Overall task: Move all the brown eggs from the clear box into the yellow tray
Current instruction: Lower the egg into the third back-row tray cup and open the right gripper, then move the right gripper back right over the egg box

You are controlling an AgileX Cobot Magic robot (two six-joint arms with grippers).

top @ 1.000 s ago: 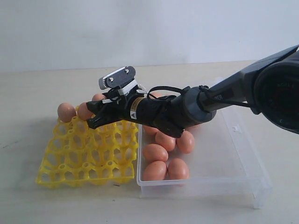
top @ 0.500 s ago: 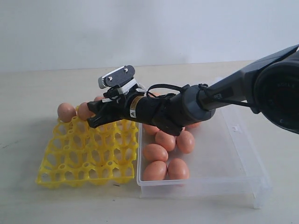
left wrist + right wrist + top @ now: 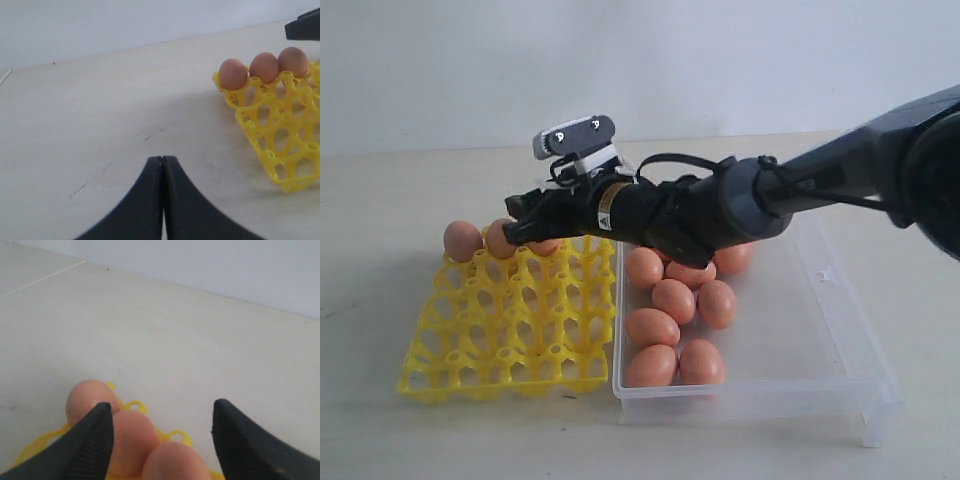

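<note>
Three eggs [image 3: 463,240] sit side by side in the tray's [image 3: 470,350] far row; at least eight more lie in the box [image 3: 820,330], some partly behind the arm. One small yellow label [image 3: 608,222] on the right wrist is too small to read. Right gripper [image 3: 520,225] hangs just above the third tray egg, jaws spread and empty; a second ago it was lower, down at that egg. Left gripper [image 3: 162,159] is clenched over bare table
</note>
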